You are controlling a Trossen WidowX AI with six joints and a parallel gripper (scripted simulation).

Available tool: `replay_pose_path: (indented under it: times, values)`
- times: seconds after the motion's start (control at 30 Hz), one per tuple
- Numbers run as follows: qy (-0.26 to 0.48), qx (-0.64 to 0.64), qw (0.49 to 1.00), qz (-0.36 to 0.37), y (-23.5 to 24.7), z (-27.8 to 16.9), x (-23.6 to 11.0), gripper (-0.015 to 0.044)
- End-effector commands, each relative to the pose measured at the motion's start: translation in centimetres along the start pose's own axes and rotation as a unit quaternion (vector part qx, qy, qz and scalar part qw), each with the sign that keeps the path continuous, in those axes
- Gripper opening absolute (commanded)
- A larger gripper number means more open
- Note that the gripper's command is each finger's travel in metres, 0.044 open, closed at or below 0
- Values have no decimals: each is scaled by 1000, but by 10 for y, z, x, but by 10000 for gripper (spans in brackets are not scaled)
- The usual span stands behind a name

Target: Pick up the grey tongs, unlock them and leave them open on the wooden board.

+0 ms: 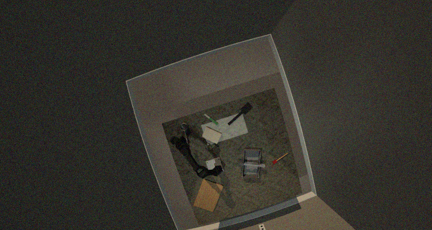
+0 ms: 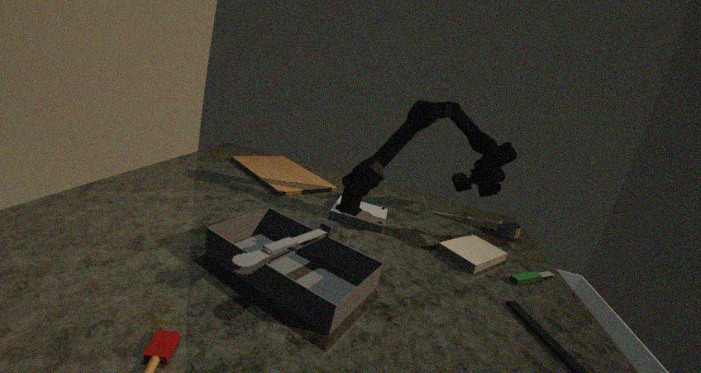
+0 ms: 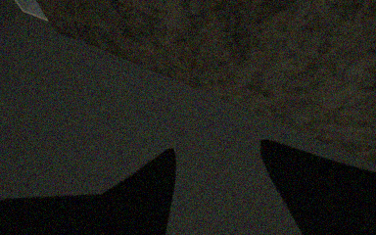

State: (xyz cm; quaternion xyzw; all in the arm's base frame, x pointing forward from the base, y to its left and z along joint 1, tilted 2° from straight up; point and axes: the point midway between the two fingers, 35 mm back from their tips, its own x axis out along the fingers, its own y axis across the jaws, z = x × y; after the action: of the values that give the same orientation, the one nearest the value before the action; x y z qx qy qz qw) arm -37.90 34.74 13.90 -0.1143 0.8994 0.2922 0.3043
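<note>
The grey tongs (image 1: 253, 165) (image 2: 277, 252) lie closed across the dark roasting tin (image 1: 246, 157) (image 2: 275, 295), right of the arm's base. The wooden board (image 1: 207, 195) (image 2: 280, 172) lies flat on the floor on the other side of the base. My gripper (image 1: 176, 141) (image 2: 460, 181) (image 3: 216, 151) hangs in the air, far from both the tin and the board. In the wrist view its two dark fingers stand apart with nothing between them, and the mottled floor, a plain wall and the corner of something pale grey show beyond.
A white block (image 1: 212, 134) (image 2: 472, 254), a green marker (image 1: 212, 120) (image 2: 528, 277), a black spatula (image 1: 241, 112) and a pale mat (image 1: 236, 129) lie beyond the base. A thin ladle (image 1: 184, 126) (image 2: 477, 219) lies below the gripper. A red spatula (image 1: 278, 159) (image 2: 159, 347) lies past the tin. Walls enclose the floor.
</note>
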Motion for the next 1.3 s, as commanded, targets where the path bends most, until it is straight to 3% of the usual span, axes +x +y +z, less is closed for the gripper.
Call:
replay_pose_path:
  times: [0.0,0.33,0.67,1.0,1.27]
  values:
    - [-14,-4,1000,4,0,16,-13,260]
    - [-113,-1,991,73,7,132,-126,260]
    - [-222,15,969,112,-40,232,-256,260]
    - [-325,53,935,130,-142,292,-386,260]
    - [-400,97,901,133,-258,301,-475,260]
